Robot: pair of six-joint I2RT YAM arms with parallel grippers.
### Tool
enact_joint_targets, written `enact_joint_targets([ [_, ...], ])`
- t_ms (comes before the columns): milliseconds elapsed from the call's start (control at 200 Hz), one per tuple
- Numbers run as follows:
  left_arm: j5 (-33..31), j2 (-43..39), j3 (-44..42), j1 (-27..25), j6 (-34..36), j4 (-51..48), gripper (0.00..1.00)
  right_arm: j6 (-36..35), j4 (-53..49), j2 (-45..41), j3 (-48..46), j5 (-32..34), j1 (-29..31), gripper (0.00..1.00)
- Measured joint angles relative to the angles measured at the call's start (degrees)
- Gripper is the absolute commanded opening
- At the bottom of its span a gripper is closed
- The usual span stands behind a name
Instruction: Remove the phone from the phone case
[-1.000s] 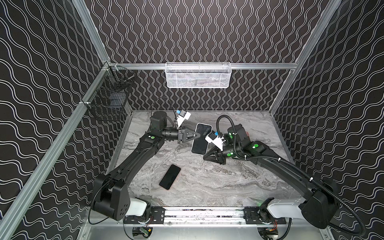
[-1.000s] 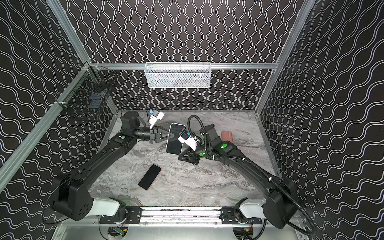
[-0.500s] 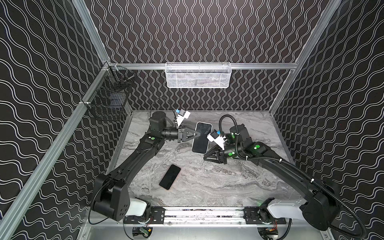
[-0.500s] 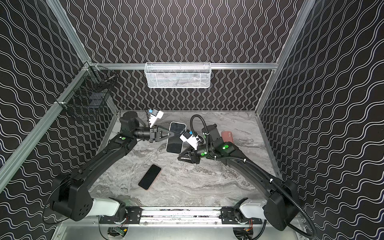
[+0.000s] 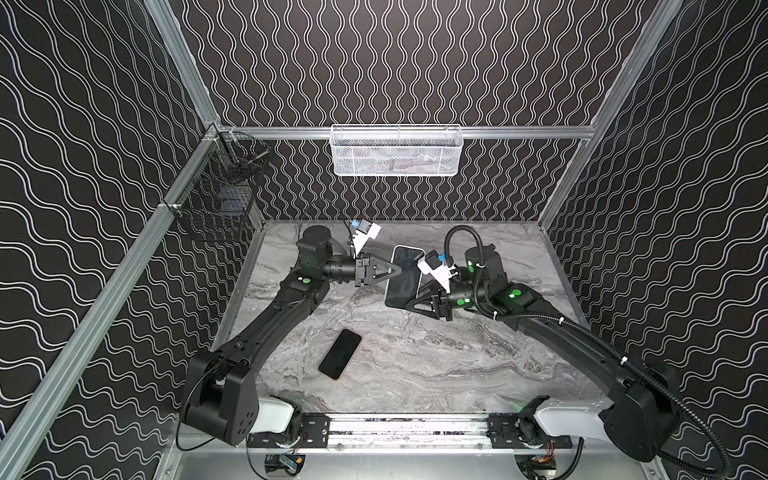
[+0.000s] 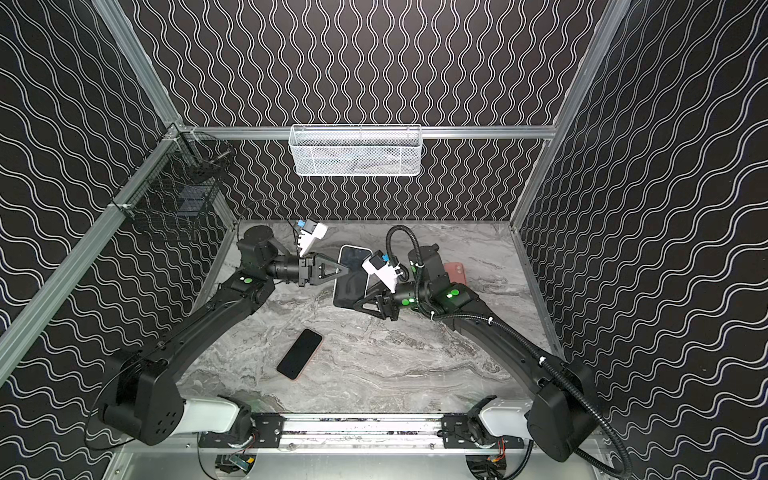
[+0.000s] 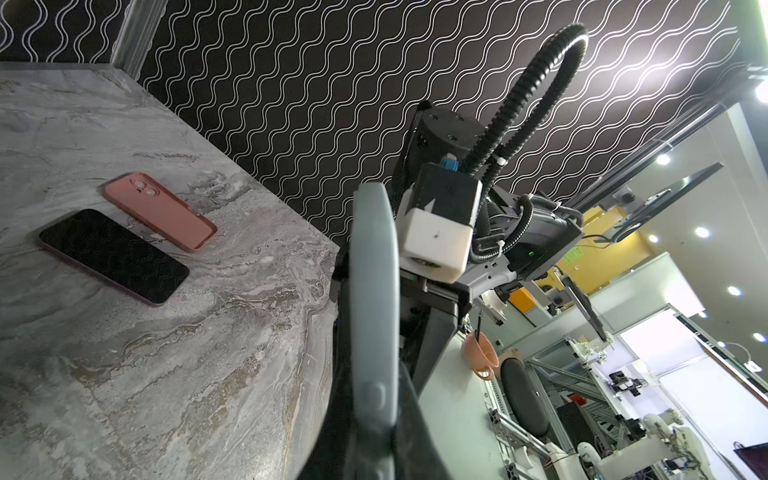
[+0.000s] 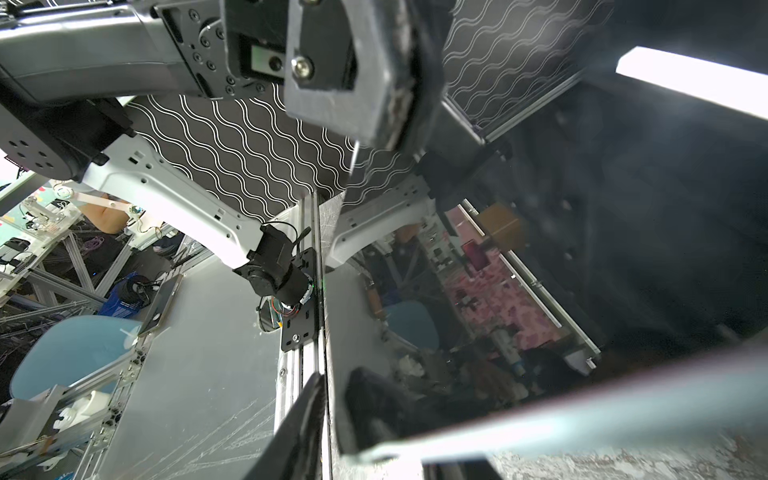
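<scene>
Left claw (image 5: 397,271) clamps a glossy rectangular phone (image 5: 402,286) in its matte grey case (image 7: 372,311), raised above the marbled desk (image 5: 457,365). Right claw (image 5: 409,304) sits at its lower corner; whether it grips is unclear.

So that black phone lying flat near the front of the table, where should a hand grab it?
Probably across its narrow width at mid-length, coming straight down. The black phone lies flat, screen up, on the table, so only its two thin long edges can be pinched. It sits slanted, so the grip would have to turn to match.
</scene>
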Motion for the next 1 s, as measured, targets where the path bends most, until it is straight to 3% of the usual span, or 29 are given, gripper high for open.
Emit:
enact_joint_targets([
  [210,0.00,0.42,0.15,0.00,-1.22,1.11,0.00,-1.49,-1.40,0.17,0.04,-1.16,0.00,0.35],
  [455,0.00,0.92,0.81,0.02,-1.46,1.20,0.00,-1.95,-2.67,-0.44,0.04,-1.57,0.00,0.24],
  [636,1.16,1.51,0.92,0.02,-2.08,2.89,0.00,-1.40,-2.69,-0.46,-0.02,-2.82,0.00,0.10],
  [996,3.61,1.64,2.80,0.15,-1.18,1.51,0.00,-1.36,-1.84,-1.70,-0.04,0.13,2.67,0.10],
])
